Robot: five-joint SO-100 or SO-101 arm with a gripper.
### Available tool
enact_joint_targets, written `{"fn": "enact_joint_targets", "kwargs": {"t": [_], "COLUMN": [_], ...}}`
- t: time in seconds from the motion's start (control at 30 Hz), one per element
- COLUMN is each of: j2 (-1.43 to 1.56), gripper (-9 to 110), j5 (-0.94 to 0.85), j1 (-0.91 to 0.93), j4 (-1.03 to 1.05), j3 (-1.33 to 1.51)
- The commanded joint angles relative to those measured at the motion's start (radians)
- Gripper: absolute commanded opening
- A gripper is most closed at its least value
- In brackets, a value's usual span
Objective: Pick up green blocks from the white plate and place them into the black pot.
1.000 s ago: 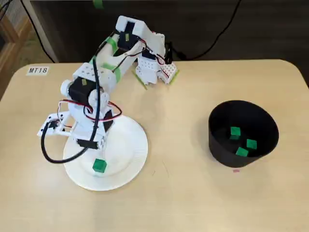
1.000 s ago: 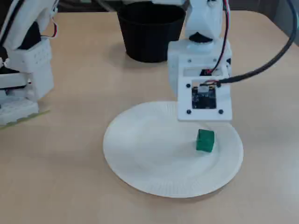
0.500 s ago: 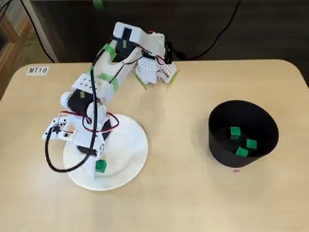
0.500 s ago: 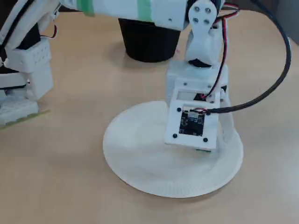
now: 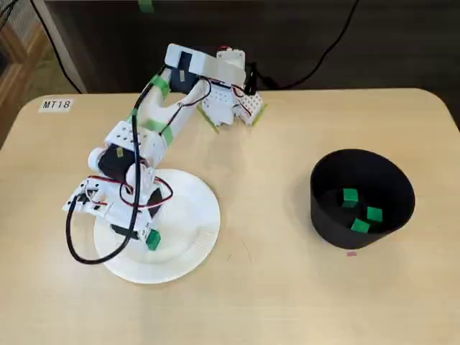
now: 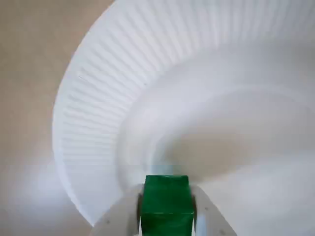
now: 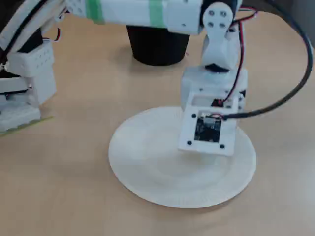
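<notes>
A green block [image 6: 166, 206] sits clamped between my white fingers in the wrist view, just above the white paper plate [image 6: 147, 98]. From above, my gripper [image 5: 149, 238] is shut on that green block [image 5: 152, 240] over the front part of the white plate [image 5: 194, 223]. The low fixed view has my camera mount hiding the block over the plate [image 7: 147, 167]. The black pot [image 5: 362, 197] stands at the right with three green blocks [image 5: 358, 210] inside. The same black pot [image 7: 156, 45] appears at the back in the low view.
The arm's white base [image 5: 230, 108] stands at the table's far edge, with dark cables behind it. A label reading MT18 [image 5: 56, 105] lies at the far left corner. A looping black cable [image 5: 79, 248] hangs off my wrist over the plate's left rim.
My gripper dropped down onto the green block on the plate, shut on it, and now holds it slightly raised and shifted toward the arm.
</notes>
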Motion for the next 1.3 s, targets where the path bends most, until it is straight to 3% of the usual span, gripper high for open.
{"fn": "enact_joint_targets", "kwargs": {"t": [0.0, 0.13, 0.27, 0.33, 0.4, 0.5, 0.63, 0.83, 1.03, 1.1, 1.13, 1.27], "j2": [0.218, 0.531, 0.81, 0.966, 1.167, 1.284, 1.341, 1.341, 1.29, 1.305, 1.307, 1.312], "gripper": [-2, -2, -2, -2, -2, -2, -2, -2, -2, 23, 29, 42], "j5": [-0.003, 0.029, 0.146, 0.207, 0.264, 0.265, 0.268, 0.272, 0.262, 0.247, 0.233, 0.212], "j1": [-0.021, -0.135, -0.436, -0.63, -0.788, -0.927, -1.005, -1.075, -1.108, -1.118, -1.126, -1.121], "j4": [0.052, 0.072, 0.052, -0.097, -0.4, -0.715, -1.0, -1.226, -1.264, -1.252, -1.25, -1.197], "j3": [-0.141, -0.103, 0.126, 0.354, 0.716, 1.091, 1.417, 1.701, 1.723, 1.721, 1.721, 1.695]}}
